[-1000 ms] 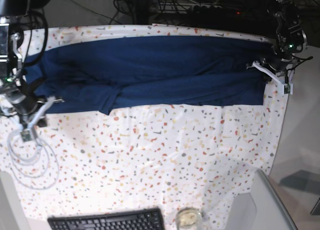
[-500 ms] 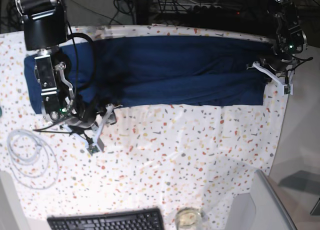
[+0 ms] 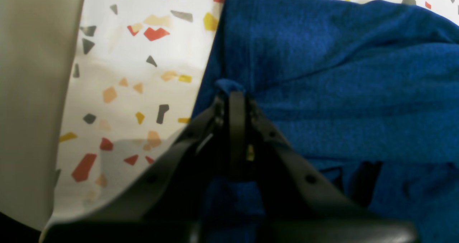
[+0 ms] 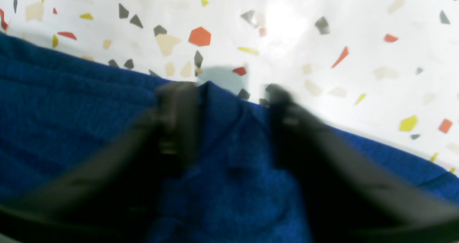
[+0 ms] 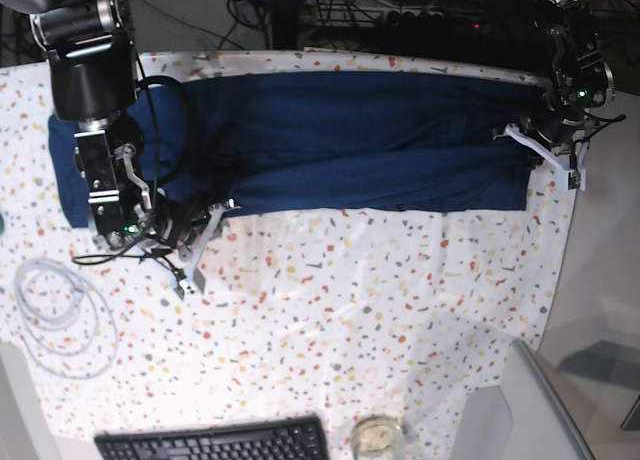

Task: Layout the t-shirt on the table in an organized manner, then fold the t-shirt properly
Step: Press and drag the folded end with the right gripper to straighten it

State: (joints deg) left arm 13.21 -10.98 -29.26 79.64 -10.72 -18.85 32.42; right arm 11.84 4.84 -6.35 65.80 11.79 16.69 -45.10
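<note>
Here the left end effector (image 3: 231,92) pinches the t-shirt (image 5: 350,140) edge, while the right end effector (image 4: 229,92) straddles its hem, jaws apart

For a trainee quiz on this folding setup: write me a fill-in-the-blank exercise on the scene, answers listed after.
1. The left gripper is shut on an edge of the ____.
2. The t-shirt is dark ____ in colour.
3. The right gripper has its jaws standing ____, with cloth between them.
4. Near the front edge of the table lies a black ____.

Missing words: t-shirt; blue; apart; keyboard
</note>
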